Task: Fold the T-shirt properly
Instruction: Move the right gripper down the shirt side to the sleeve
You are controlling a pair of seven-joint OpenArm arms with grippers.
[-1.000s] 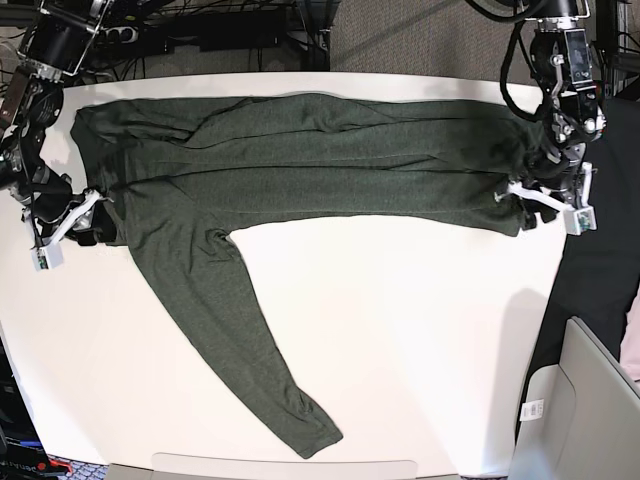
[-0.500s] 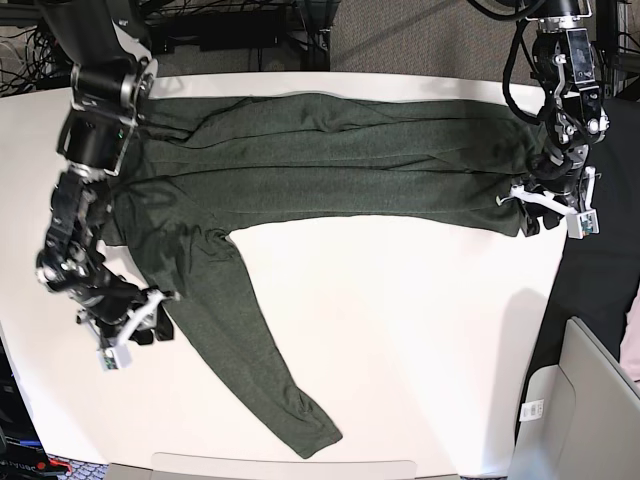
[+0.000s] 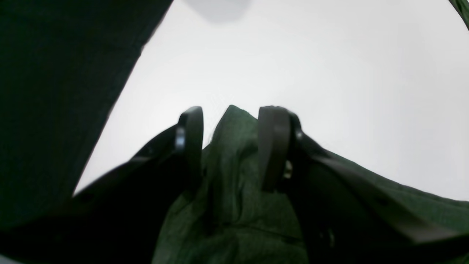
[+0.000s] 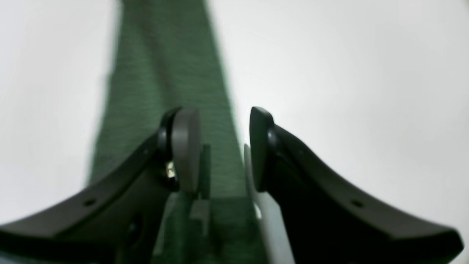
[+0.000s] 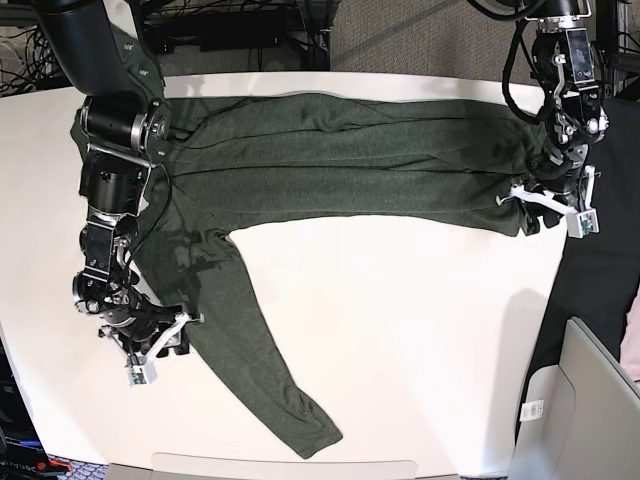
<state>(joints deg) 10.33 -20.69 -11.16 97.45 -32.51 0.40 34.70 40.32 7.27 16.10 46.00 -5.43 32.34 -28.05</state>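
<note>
The dark olive T-shirt (image 5: 340, 160) lies folded in a long band across the far side of the white table (image 5: 420, 330). One long sleeve (image 5: 250, 340) runs diagonally down to the front edge. My left gripper (image 5: 545, 205) is at the shirt's right end. In the left wrist view its fingers are apart and empty, with the shirt (image 3: 234, 205) lying below them. My right gripper (image 5: 160, 345) is low at the sleeve's left edge. In the right wrist view it (image 4: 225, 146) is open, with the sleeve (image 4: 165, 73) lying on the table just beyond it.
A grey seat or bin (image 5: 590, 400) stands off the table's front right corner, with dark cloth (image 5: 600, 280) beside the right edge. Cables and equipment (image 5: 230, 30) run behind the far edge. The right arm's upper links (image 5: 115, 140) hang over the shirt's left end.
My right gripper has left the shirt's left end and moved down toward the table's front, to the hanging sleeve's left edge. The left gripper has stayed at the right end.
</note>
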